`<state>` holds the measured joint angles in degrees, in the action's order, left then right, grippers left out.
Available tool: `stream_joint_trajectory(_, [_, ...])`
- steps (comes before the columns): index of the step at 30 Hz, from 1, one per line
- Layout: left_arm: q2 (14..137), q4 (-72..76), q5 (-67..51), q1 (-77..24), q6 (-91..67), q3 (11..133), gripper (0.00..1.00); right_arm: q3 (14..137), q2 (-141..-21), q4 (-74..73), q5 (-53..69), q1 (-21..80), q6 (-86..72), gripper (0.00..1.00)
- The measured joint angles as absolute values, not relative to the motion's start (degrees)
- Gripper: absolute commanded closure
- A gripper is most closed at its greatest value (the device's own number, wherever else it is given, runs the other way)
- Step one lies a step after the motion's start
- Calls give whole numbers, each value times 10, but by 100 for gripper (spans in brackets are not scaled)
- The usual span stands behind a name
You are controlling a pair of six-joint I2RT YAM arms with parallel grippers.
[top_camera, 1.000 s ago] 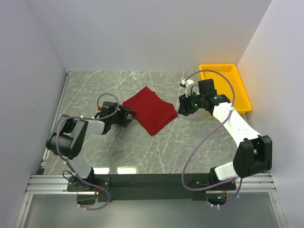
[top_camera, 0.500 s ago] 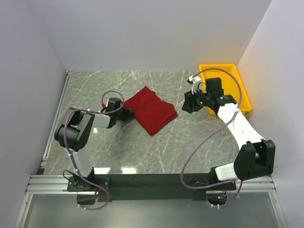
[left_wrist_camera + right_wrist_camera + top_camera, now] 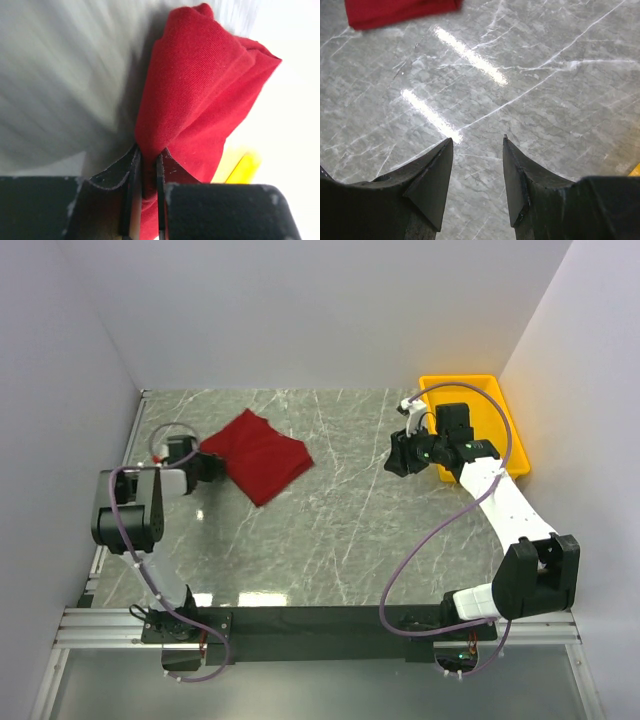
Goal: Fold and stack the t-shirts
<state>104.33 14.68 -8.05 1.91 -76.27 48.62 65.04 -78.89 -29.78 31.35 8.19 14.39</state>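
- From above: the folded dark red t-shirt point(image 3: 258, 455) has slid from the middle of the table point(image 3: 340, 530) over to its left side, dragged by its left corner. The left end effector point(image 3: 205, 465), open a second ago, has clamped onto that corner and pulled back toward the left wall
- Same view: the right end effector point(image 3: 400, 455) has drawn away from the shirt and now hangs near the yellow tray point(image 3: 500, 390), well apart from the cloth. I'd say the folding looks done and this is the shirt being hauled to its stacking spot
- Left wrist view: the left end effector point(image 3: 146, 155) is nearly closed, with a thick fold of the t-shirt point(image 3: 200, 85) pinched between its fingers point(image 3: 132, 165). The rest of the bundle trails out ahead, and the table is blurred, so I judge it mid-drag. The layers look bunched, so the fold may loosen
- Right wrist view: the right end effector point(image 3: 477, 142) is about half open and holds nothing, with bare table point(image 3: 520, 75) below it. Only an edge of the t-shirt point(image 3: 395, 12) shows at the top left
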Motion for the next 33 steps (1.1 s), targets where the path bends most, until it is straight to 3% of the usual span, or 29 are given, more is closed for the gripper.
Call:
stream_joint_trajectory(10, [1020,142,-31,170,-841,469,99,650,-798,-295,322,77,142,48])
stream_joint_trajectory(22, [1023,114,44,170,-995,477,100,650,-806,-296,324,74,140,48])
stream_joint_trajectory(33, [1020,96,75,214,-1008,494,100,650,-806,-295,324,69,139,48])
